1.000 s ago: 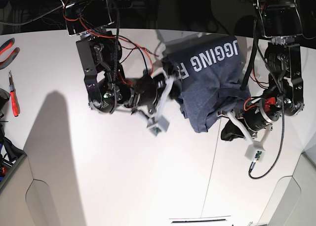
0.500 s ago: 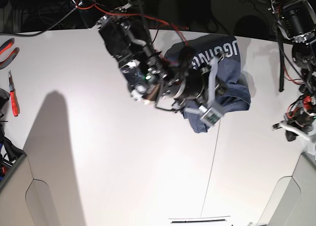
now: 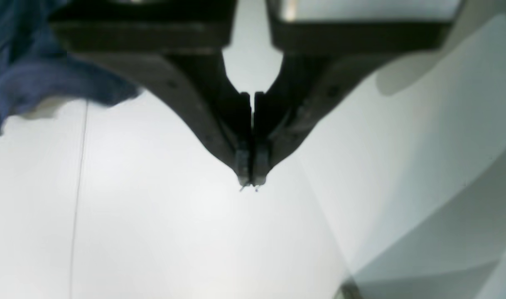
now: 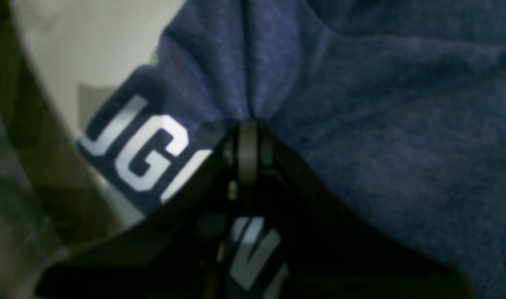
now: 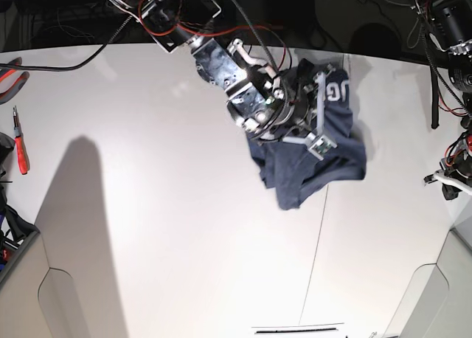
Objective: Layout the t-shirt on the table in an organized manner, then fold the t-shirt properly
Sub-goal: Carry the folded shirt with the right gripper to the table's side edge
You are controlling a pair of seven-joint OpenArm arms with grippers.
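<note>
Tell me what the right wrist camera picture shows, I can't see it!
The right gripper, dark and shut, pinches a bunched fold of the navy t-shirt, which fills most of the picture. White letters show at left, with a bit of the table behind.

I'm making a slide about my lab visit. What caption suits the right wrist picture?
Right fingers shut on a bunched fold of the blue t-shirt, beside its white lettering.
</note>
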